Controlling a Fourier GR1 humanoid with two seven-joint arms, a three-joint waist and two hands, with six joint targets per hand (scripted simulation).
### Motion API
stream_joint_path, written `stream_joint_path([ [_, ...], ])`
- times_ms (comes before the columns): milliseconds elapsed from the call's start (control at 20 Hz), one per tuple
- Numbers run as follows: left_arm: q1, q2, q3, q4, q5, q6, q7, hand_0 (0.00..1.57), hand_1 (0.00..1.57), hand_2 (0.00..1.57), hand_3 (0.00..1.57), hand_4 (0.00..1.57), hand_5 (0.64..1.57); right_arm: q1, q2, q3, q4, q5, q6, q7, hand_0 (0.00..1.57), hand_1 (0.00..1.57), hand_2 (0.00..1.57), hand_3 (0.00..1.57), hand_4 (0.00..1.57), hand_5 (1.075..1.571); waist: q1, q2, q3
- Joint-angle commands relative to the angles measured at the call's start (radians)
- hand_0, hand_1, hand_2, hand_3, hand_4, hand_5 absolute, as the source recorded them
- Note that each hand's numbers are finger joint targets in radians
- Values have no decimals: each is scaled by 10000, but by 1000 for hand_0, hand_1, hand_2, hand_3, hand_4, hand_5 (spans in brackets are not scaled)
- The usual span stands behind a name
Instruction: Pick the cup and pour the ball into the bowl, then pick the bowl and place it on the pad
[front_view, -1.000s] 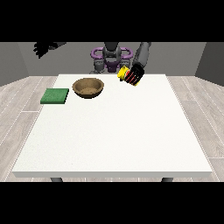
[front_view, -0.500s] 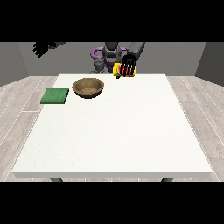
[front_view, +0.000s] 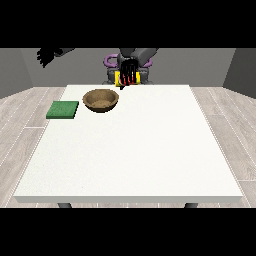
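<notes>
Front view: hand at view's right (front_view: 128, 71) has fingers curled round the yellow cup (front_view: 125, 79), held above table's far edge, just right of the wooden bowl (front_view: 101, 99). Ball not visible. Other hand (front_view: 45, 56) raised off to the side, fingers relaxed, holding nothing. Green pad (front_view: 63, 109) just left of bowl. Cup prob. light, rigid, smooth; side grip suits. Bowl: stiff, take by rim.

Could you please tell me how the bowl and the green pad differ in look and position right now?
The bowl is brown, round and hollow with a raised rim, while the pad is green, square and lies flat. The bowl sits nearer the table's middle, just below and left of the robot hand holding the yellow cup; the pad lies at the table's left edge. Both rest on the white table, side by side and apart.
</notes>
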Motion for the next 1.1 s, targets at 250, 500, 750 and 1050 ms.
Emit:
stream_joint_path([
  [250,-899,-78,-1735,-1530,-281,-3834,794,0,0,1127,1452,852,1571,-582,168,328,480,138,177,-2,0,0,0,0,681,1562,-514,-179,-1],
  [500,-332,-40,-747,-2219,-612,-2876,646,0,0,1149,1442,897,1571,258,-235,-208,684,237,300,-679,0,0,0,0,691,1563,347,-47,-7],
  [750,1393,749,630,-3139,1298,-423,-829,380,380,1571,1259,1212,1567,502,-29,-103,296,152,122,-298,0,0,0,0,711,1569,638,162,-40],
  [1050,1668,-57,2939,-5687,5393,1647,-2242,622,622,279,0,1100,1571,79,336,-167,611,1,-90,-479,0,0,0,0,712,1570,1268,1677,-211],
])
